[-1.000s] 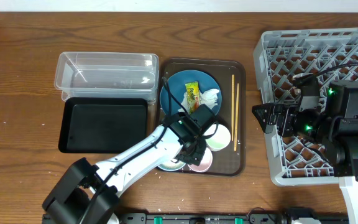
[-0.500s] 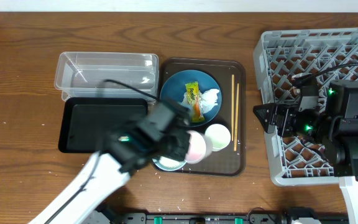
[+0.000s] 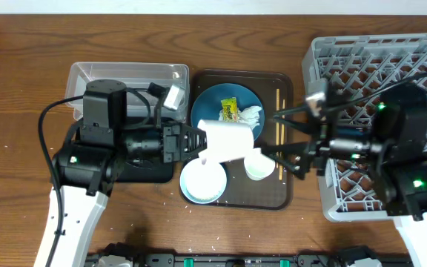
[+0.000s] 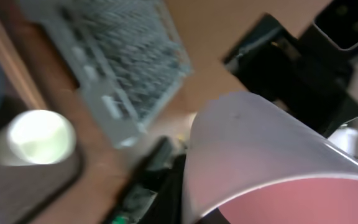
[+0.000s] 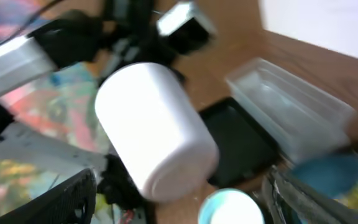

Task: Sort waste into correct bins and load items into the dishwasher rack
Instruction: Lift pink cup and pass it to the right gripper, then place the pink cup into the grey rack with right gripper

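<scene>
Place: most likely a robotics lab or test bench, not a working kitchen.
Rig: a left arm point(image 3: 98, 141) and a right arm point(image 3: 402, 148) with bare cables and green indicator lights, above a black rail point(image 3: 221, 261) at the table's near edge.
Surface: a plain wooden table point(image 3: 21, 89) against a pale wall point(image 3: 199, 6).
Props: a grey dishwasher rack point(image 3: 347, 52), a brown serving tray point(image 3: 284, 194) and a clear tub point(image 3: 136, 73), set side by side on the bare wood.
Surroundings: blurred in the wrist views; a colourful patch point(image 5: 17, 68) cannot be made out.
</scene>
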{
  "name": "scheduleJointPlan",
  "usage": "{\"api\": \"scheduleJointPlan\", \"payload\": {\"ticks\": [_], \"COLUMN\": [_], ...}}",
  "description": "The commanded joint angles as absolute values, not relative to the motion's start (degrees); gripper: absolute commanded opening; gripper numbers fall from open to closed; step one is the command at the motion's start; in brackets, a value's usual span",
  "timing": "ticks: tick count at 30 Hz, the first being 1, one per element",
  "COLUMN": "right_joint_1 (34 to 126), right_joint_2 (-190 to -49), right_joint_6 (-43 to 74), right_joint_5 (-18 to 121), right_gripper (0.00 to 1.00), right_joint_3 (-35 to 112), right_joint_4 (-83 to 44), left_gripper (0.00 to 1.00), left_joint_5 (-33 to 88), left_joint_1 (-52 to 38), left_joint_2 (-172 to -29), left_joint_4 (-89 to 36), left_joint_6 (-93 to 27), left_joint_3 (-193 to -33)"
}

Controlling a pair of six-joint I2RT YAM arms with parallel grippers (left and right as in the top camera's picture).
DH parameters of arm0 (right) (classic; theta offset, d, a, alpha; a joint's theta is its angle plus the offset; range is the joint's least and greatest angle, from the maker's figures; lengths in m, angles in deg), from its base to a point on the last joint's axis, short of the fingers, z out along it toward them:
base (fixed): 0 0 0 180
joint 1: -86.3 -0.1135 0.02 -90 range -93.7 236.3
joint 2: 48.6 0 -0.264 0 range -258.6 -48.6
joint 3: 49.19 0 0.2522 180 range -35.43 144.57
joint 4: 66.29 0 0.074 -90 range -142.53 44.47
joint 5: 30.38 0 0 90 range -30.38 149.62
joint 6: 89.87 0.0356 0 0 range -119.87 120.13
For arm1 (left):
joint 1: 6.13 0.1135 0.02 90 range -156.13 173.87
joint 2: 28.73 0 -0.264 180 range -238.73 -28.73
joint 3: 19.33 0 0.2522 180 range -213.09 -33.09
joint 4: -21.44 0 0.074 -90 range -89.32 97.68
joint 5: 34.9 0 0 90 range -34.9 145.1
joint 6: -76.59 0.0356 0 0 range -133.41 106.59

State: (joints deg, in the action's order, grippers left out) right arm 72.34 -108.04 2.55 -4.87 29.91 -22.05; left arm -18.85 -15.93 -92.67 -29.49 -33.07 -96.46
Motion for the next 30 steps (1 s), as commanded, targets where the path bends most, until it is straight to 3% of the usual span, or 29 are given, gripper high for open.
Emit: {"api": "scheduleJointPlan", "payload": {"ticks": [1, 7, 10, 14, 15, 16, 18, 19, 23, 30], "right_joint_1": [66.8, 59.7, 58.7, 58.6, 58.6, 58.7, 59.7, 60.7, 67.7, 87.5], "right_joint_2": [-108.7, -111.7, -113.1, -113.3, -113.0, -112.7, -111.6, -110.9, -107.2, -101.4], "right_joint_6": [6.5, 6.7, 8.6, 9.3, 9.3, 9.3, 9.3, 9.3, 9.4, 16.4], "right_joint_5": [-1.5, 0.6, 1.1, 1.1, 1.1, 1.1, 1.4, 2.1, 9.6, 35.2], "right_gripper": [0.86, 0.83, 0.63, 0.47, 0.45, 0.44, 0.43, 0.42, 0.40, 0.39], "right_joint_3": [30.8, 30.8, 30.8, 30.9, 30.9, 30.9, 30.9, 30.9, 30.9, 30.9], "right_joint_4": [-24.6, -28.8, -30.0, -31.1, -31.6, -32.0, -31.9, -31.2, -23.1, -2.6], "left_gripper": [0.06, 0.06, 0.06, 0.07, 0.11, 0.34, 0.68, 0.74, 0.81, 0.86], "left_joint_5": [-30.7, -31.3, -31.3, -31.3, -31.3, -31.2, -30.9, -29.9, -23.4, -10.9], "left_joint_1": [-15.5, -15.5, -15.5, -15.5, -15.5, -15.5, -15.5, -15.5, -15.5, -15.5], "left_joint_2": [-93.1, -93.1, -93.1, -93.1, -93.1, -93.1, -93.1, -93.1, -93.1, -93.1], "left_joint_4": [-29.3, -29.3, -29.3, -29.3, -29.3, -29.3, -29.3, -29.3, -29.4, -32.6], "left_joint_6": [-32.4, -32.4, -32.4, -32.4, -32.4, -32.4, -32.4, -32.3, -32.3, -31.6], "left_joint_3": [-97.4, -97.4, -97.4, -97.4, -97.4, -97.4, -97.4, -97.4, -97.4, -97.4]}}
